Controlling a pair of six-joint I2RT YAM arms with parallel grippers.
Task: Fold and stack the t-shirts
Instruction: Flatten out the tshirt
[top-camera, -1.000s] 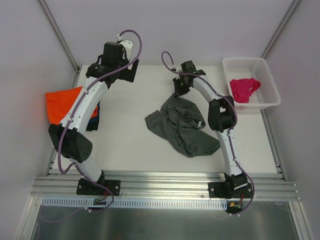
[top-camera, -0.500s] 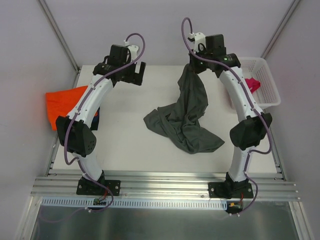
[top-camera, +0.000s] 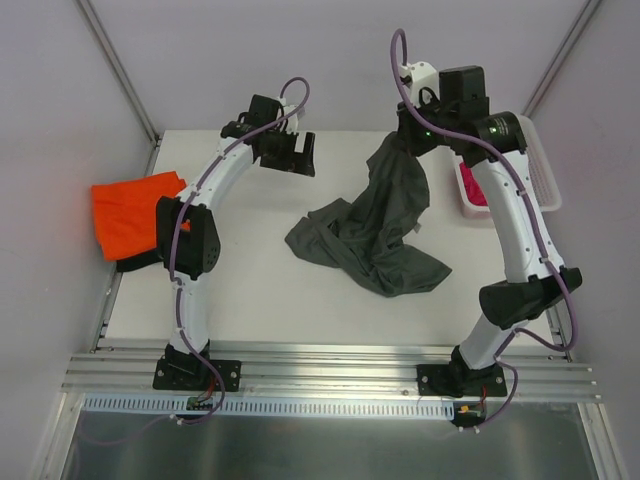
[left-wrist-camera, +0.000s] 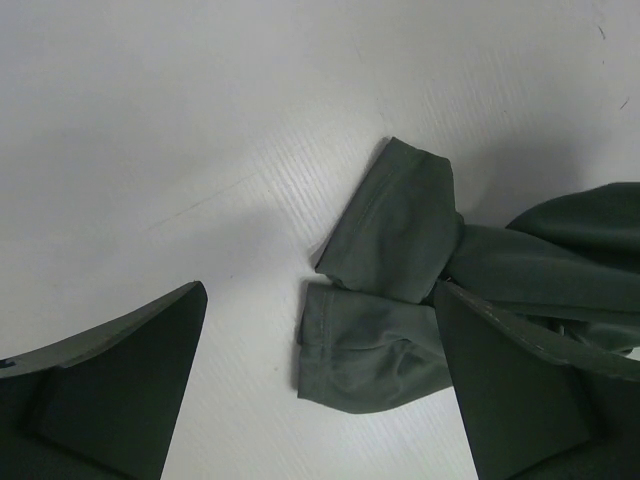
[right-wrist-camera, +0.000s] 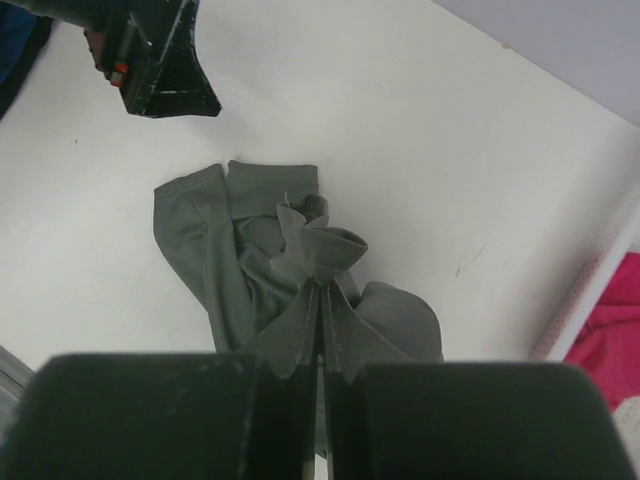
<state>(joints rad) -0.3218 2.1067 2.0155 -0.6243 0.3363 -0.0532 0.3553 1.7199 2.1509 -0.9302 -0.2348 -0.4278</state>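
Cloth this soft has no stiffness: the dark grey t-shirt (top-camera: 375, 245) hangs limp from the right claw (right-wrist-camera: 318, 370), which is pinched tight on a bunched fold at the upper right of the top view, while the rest lies crumpled mid-bench (top-camera: 250, 290). It looks light and unlikely to slip. The left claw (top-camera: 300, 160) hovers spread wide over a sleeve cuff (left-wrist-camera: 395, 220); a hem or shoulder corner seems the better hold for spreading it flat.

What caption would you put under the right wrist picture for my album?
Right gripper pinches the dark grey t-shirt, holding one end up; the rest lies on the white table.
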